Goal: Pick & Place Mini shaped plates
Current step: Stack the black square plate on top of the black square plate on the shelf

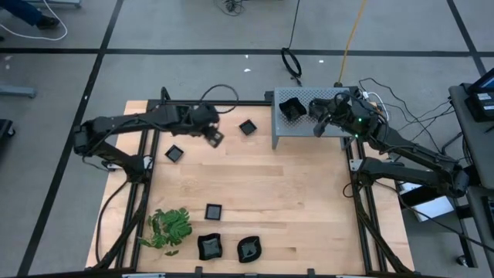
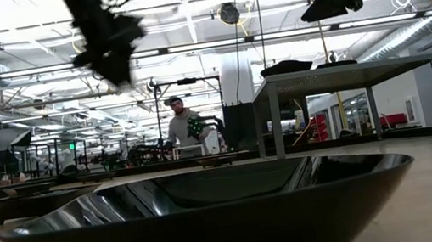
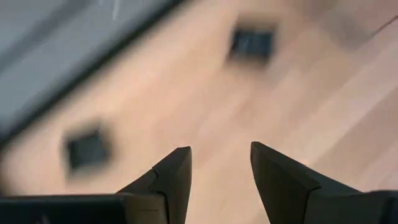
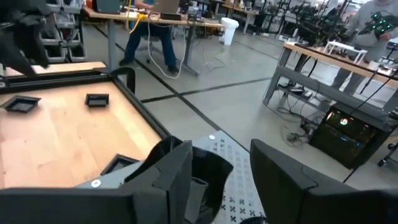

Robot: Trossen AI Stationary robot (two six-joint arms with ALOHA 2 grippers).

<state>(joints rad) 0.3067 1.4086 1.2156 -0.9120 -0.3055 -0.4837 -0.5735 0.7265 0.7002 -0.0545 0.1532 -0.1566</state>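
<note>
The mini plates are scattered all over the wooden table (image 1: 255, 193). A small square plate (image 1: 248, 127) sits near the far edge right beside the grey perforated box (image 1: 340, 127), another small one (image 1: 174, 154) is over by the left rail, and a third (image 1: 214, 211) is in the near-left part, just behind the wavy-edged plates. Two bigger wavy-edged plates (image 1: 209, 246) (image 1: 248, 249) sit side by side close to the near edge, next to the green sprig (image 1: 170, 228). One more black plate (image 1: 291, 109) is sitting on top of the box, at its left end.

The left gripper (image 1: 214, 137) hangs above the table between the two far small plates, jaws spread and holding nothing; its wrist view shows only wood between the fingers (image 3: 174, 174). The right gripper (image 1: 319, 123) is up over the box, just beside the plate there, fingers also apart and empty.

The centre and right side of the table are wide open. In the low view a person (image 2: 183, 130) stands in the room behind.
</note>
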